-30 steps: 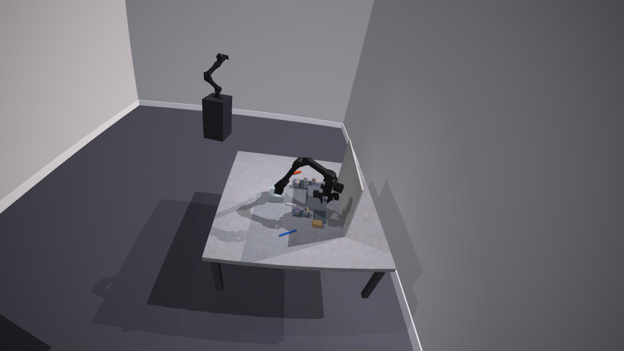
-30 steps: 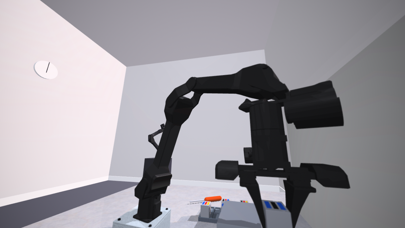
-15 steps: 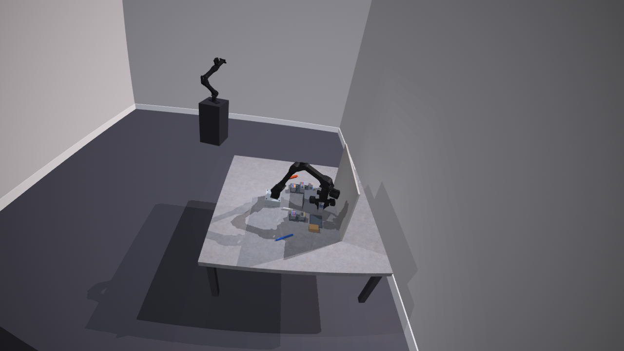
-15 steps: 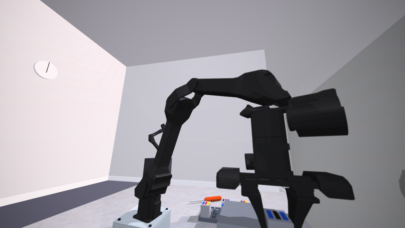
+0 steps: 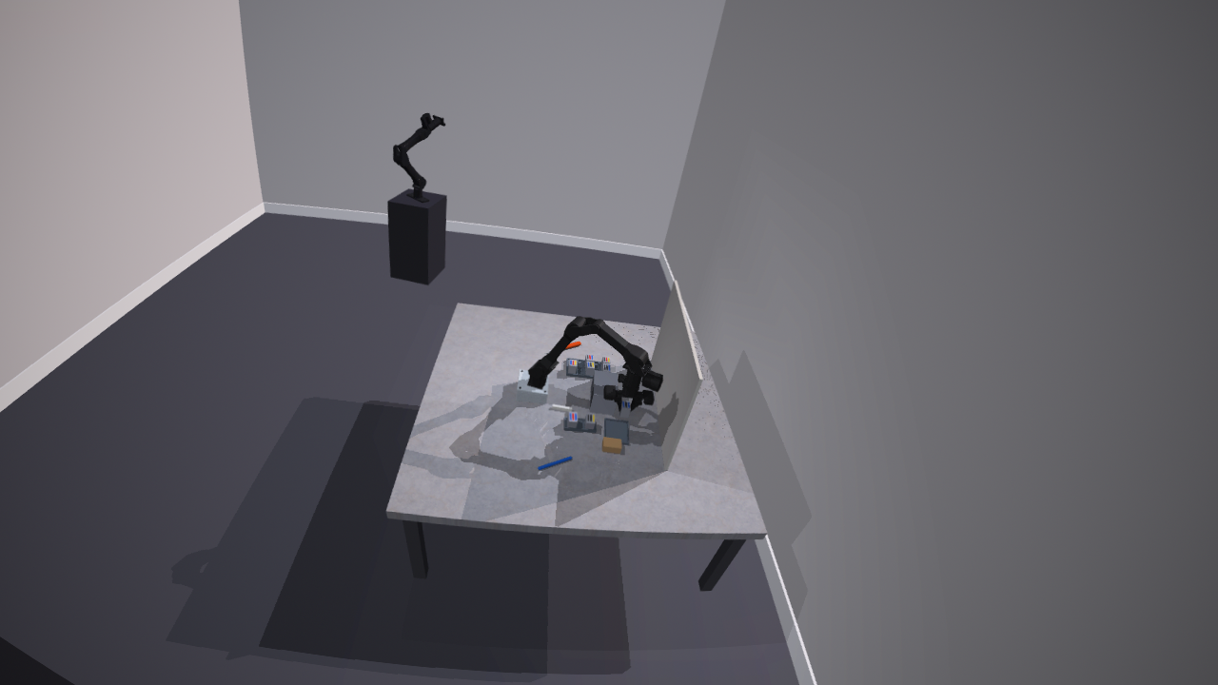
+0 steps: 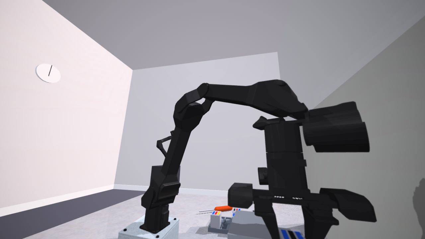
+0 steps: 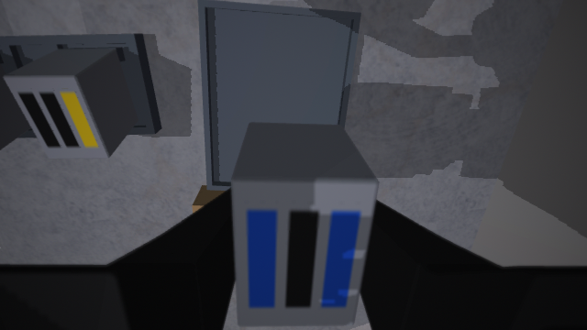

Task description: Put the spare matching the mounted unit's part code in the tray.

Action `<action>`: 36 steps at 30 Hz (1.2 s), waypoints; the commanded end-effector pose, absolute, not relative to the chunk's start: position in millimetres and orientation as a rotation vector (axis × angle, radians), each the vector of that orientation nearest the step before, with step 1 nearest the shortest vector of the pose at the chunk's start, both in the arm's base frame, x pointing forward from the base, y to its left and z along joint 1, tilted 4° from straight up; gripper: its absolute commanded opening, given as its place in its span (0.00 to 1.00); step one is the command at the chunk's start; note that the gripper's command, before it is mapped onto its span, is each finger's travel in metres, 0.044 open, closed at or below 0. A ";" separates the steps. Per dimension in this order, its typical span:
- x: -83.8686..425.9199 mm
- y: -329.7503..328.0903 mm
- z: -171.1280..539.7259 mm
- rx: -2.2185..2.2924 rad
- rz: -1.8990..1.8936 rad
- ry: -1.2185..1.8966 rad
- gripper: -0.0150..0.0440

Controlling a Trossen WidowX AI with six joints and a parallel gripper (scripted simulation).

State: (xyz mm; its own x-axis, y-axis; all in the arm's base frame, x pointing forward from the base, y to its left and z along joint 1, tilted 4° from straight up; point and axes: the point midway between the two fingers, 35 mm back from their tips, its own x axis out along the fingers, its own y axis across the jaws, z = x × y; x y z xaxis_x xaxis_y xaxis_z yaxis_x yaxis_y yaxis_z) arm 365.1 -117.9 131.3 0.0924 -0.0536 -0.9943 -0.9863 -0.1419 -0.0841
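The pincer (image 5: 625, 403) (image 6: 292, 233) (image 7: 294, 196) is gripping the blue-black-blue spare (image 5: 625, 405) (image 6: 292, 234) (image 7: 300, 257) by its sides, leaving its code showing. The spare is hanging near the tray (image 5: 616, 430) (image 7: 280, 69), presumably awaiting lowering and release inside.

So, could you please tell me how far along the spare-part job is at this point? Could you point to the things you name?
A spare is already picked out: the hand (image 5: 625, 403) (image 7: 294, 196) is closed on the block with blue, black and blue stripes (image 7: 300, 257). The wrist view shows the tray (image 5: 628, 421) (image 7: 275, 69) beyond it with no block inside. Left to do: bring the block over the tray, set it in and let go. Whether its code matches the mounted unit's, I cannot tell here.
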 end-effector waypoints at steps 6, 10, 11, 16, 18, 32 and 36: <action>366.3 -118.1 122.4 -1.396 1.219 1.113 0.25; 366.8 -118.3 118.9 -1.396 1.219 1.113 0.25; 366.9 -118.3 118.0 -1.396 1.219 1.113 0.25; 367.4 -118.6 113.7 -1.396 1.219 1.113 0.25; 367.6 -118.7 112.0 -1.396 1.219 1.113 0.25; 368.7 -119.2 99.8 -1.396 1.219 1.113 0.25; 368.9 -119.3 96.4 -1.396 1.219 1.113 0.25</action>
State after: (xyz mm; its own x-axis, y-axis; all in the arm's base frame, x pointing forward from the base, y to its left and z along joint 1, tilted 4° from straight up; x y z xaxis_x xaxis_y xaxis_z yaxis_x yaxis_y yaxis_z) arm 368.8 -119.6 100.1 0.0925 -0.0536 -0.9943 -0.9863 -0.1419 -0.0841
